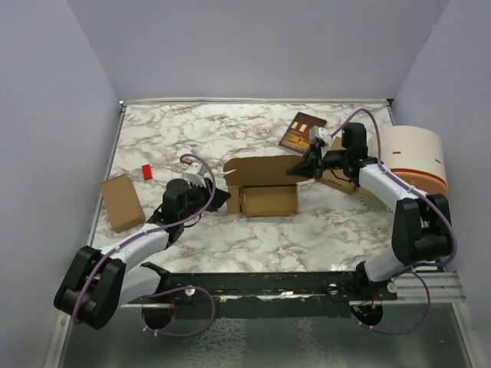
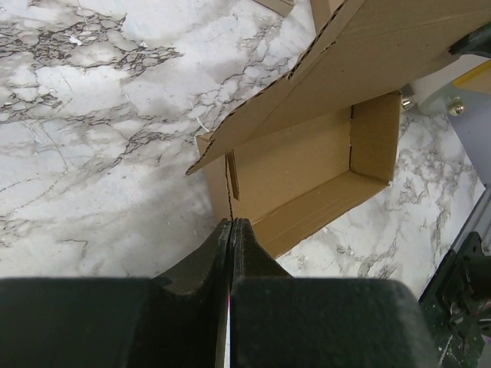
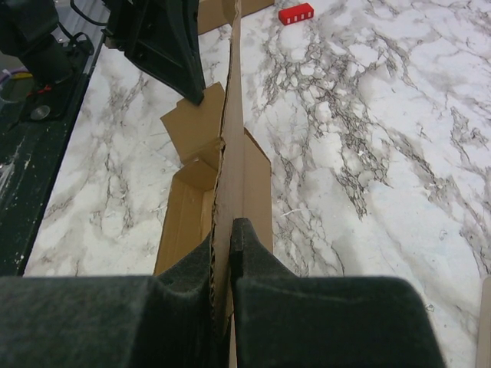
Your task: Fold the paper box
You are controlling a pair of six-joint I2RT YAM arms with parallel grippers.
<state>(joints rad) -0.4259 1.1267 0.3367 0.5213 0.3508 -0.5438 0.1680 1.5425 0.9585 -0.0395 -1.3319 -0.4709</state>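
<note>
The right gripper (image 3: 230, 234) is clamped tight on the paper box (image 1: 265, 188). In its wrist view the raw corrugated edge of the lid panel runs straight up between the two dark fingers, the panel seen edge-on and leading away at 12 o'clock. From above, that gripper (image 1: 301, 170) pinches the lid's right-hand end. The lid stretches off from it at 9 o'clock, and the open tray half of the box lies at about 8 o'clock, resting on the marble table (image 1: 192, 130).

The left gripper (image 2: 231, 226) is closed, its fingers pressed together; whether a thin flap sits between them cannot be told. Its tip meets the near left corner of the tray. The tray's inside opens away at 1 o'clock, with the raised lid overhanging it further out. In the top view the left gripper (image 1: 220, 197) sits just beside the tray's left end, with the box at its 3 o'clock.

Further out from the right gripper, a dark printed booklet (image 1: 301, 132) lies near at 12 o'clock. A white drum (image 1: 414, 157) with an orange band stands at 3 o'clock by the table's right edge. From the left gripper, a red block (image 1: 146, 171) lies at 10 o'clock. A second cardboard box (image 1: 123, 202), folded up, sits at 9 o'clock, well apart from the paper box
</note>
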